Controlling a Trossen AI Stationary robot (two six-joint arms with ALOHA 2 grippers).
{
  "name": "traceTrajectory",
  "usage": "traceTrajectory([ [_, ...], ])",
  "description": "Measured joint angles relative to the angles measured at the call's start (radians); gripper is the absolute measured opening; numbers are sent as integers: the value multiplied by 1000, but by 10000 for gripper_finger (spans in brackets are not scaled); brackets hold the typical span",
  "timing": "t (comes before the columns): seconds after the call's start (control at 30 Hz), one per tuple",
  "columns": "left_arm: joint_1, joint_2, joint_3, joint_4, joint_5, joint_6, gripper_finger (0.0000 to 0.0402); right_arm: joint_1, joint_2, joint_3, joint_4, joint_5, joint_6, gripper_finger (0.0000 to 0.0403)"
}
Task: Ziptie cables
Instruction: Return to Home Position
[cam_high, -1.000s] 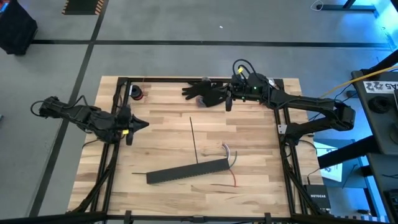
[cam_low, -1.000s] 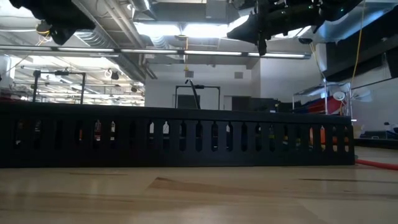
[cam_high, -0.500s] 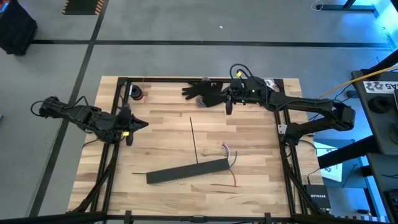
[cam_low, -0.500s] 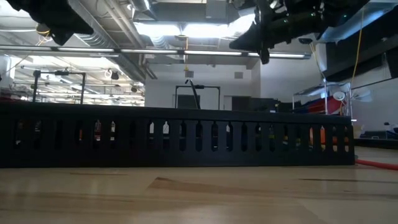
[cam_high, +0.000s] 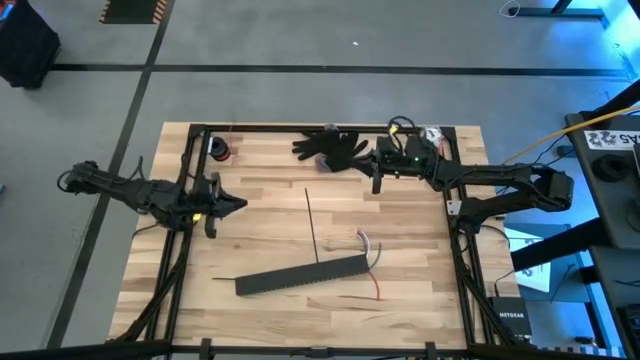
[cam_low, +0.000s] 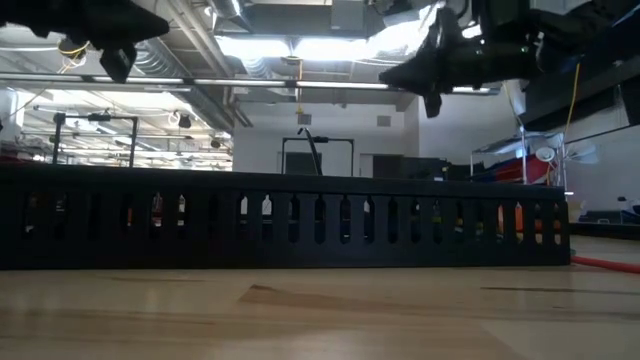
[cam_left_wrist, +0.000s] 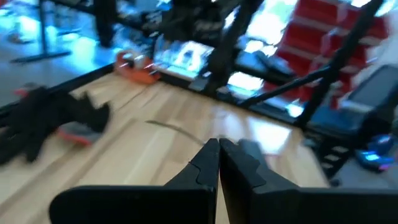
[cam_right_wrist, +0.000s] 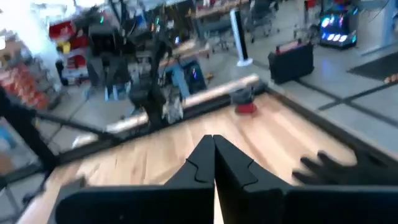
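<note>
above the wood table (cam_high: 262, 232), left tool (cam_high: 234, 203), right tool (cam_high: 377, 186) both pinched together, workshop (cam_low: 120, 135) beyond

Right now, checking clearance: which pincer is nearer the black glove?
The right pincer, just beside the glove; the left pincer hangs much farther off.

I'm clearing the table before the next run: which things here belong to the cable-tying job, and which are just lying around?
Job: cables, ziptie, probably the slotted black bar beside them.
Lying about: black glove, small red object by the far edge.
Left gripper and right gripper are shut and hold nothing.
</note>
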Motion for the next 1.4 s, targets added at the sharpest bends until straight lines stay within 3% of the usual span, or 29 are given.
traceTrajectory([
  [0.27, 4, -28, -168, 247, 34, 23, 6, 0, 4, -7, -169, -7, -21, 0],
  [0.53, 57, -27, -298, 494, 35, 48, 5, 0, 0, -99, 43, -32, -42, 0],
  [0.67, 72, -28, -358, 591, 35, 64, 5, 0, 0, -184, 139, 22, 0, 0],
  [0.9, 75, -39, -357, 590, 35, 100, 5, 0, 0, -307, 338, 48, 75, 0],
  [1.27, 75, -49, -357, 591, 35, 152, 5, 0, 0, -393, 416, 49, 87, 0],
  [1.4, 75, -49, -357, 591, 35, 121, 5, 0, 0, -461, 537, 51, 98, 0],
])
